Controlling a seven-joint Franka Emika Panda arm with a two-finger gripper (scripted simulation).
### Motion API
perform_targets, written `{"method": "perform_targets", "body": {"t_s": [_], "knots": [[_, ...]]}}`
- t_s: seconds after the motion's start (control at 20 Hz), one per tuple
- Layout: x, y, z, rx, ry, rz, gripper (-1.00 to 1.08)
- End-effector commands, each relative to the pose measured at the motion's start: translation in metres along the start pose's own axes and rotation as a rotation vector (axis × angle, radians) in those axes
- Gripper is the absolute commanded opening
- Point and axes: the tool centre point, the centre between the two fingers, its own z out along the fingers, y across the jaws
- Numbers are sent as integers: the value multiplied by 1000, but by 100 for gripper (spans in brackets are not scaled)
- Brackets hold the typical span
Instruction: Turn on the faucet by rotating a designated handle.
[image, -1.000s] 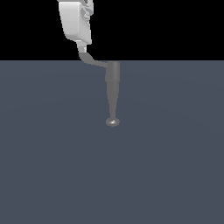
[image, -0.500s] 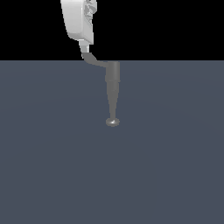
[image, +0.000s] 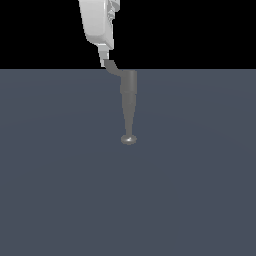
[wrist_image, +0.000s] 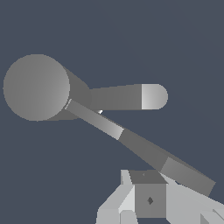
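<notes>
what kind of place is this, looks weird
Likely a bare simulated test scene, not a real room: a flat slate-grey floor, a black void behind, and one untextured grey faucet standing alone.

A flat, matte slate-blue floor (image: 190, 190) spreads evenly under soft, shadowless light. Beyond its far straight edge lies a featureless black backdrop (image: 200, 30). The wrist view shows the grey faucet and my gripper against that same slate surface.
</notes>
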Motion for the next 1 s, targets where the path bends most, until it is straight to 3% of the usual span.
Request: {"method": "perform_targets", "body": {"t_s": [0.0, 0.3, 0.4, 0.95], "knots": [[12, 8, 1, -5, 2, 9, -100], [27, 24, 1, -6, 2, 9, -100], [19, 20, 0, -2, 1, 0, -100], [93, 20, 0, -5, 1, 7, -100]]}}
